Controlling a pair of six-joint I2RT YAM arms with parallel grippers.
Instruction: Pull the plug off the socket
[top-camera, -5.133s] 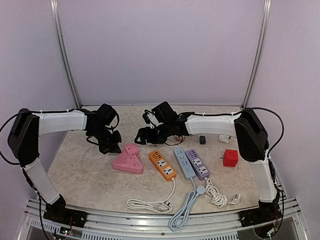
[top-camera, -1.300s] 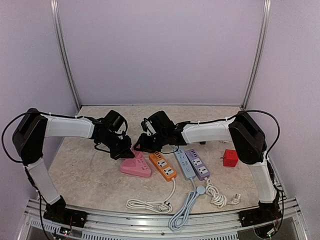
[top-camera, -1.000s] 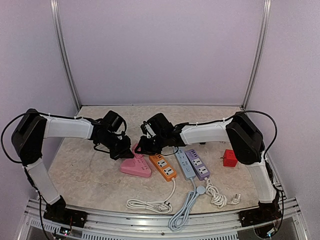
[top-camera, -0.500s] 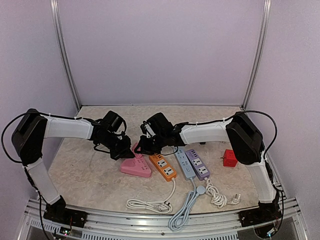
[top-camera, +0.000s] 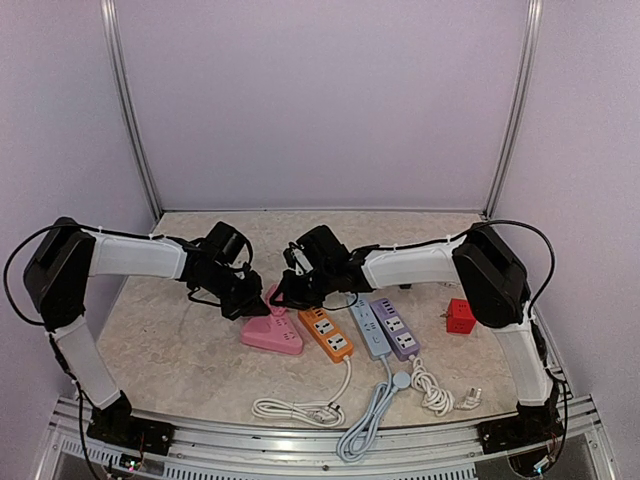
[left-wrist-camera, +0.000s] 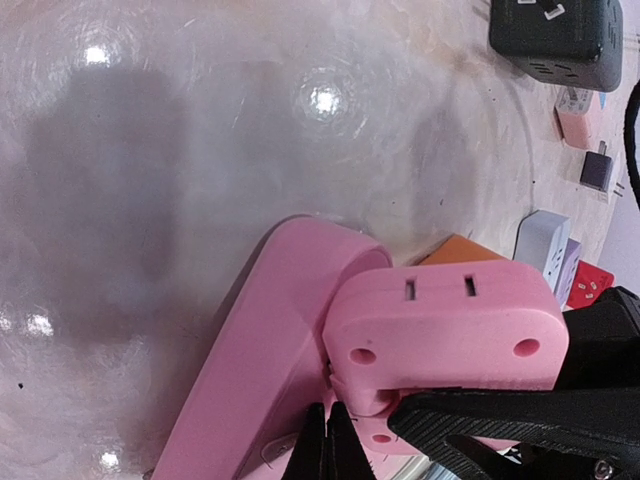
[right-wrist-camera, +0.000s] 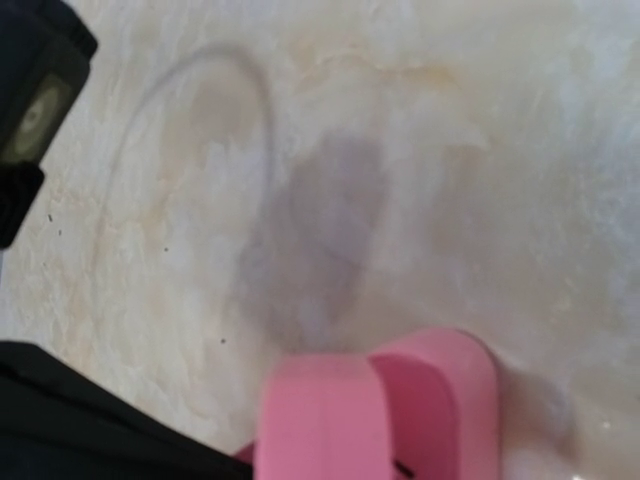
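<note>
Now the right claw (top-camera: 278, 295) pinches the pink plug (left-wrist-camera: 445, 325); left claw (left-wrist-camera: 325, 447) pressed together on socket (left-wrist-camera: 260, 360).

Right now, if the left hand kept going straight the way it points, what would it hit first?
The pink power strip. The left hand has its closed tips right at it, beside the base of the pink plug, though actual contact is hard to judge.

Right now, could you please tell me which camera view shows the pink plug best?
The left wrist view: the pink plug is large and sharp, slots and screw holes visible, seated on the pink socket. The top view shows only a pink speck; the right wrist view, a blurred, cropped edge.
</note>
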